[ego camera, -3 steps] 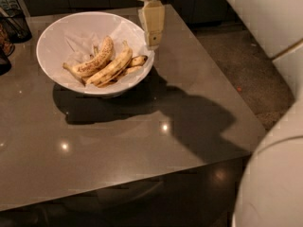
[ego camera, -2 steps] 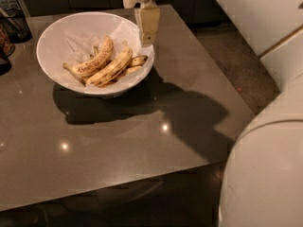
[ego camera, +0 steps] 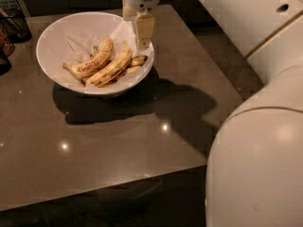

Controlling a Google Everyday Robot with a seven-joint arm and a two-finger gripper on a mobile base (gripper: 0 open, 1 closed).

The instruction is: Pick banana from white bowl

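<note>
The white bowl (ego camera: 57,37) stands at the back left of the table, lined with crinkled white paper. The banana (ego camera: 112,66), the longest one with smooth yellow skin, lies diagonally in the bowl's right half. A shorter speckled banana (ego camera: 96,59) lies just left of it. Small stubby bananas (ego camera: 138,60) lie to its right. My gripper (ego camera: 141,42) points down over the bowl's right rim, just above and right of the banana's upper tip. It holds nothing that I can see.
The brown table (ego camera: 118,145) has its front edge near the bottom and its right edge by my white arm (ego camera: 255,164). Dark objects (ego camera: 12,22) stand at the far left, beside the bowl.
My gripper has shifted a little left, from just outside the bowl's right rim to over the rim. The bananas have not moved.
</note>
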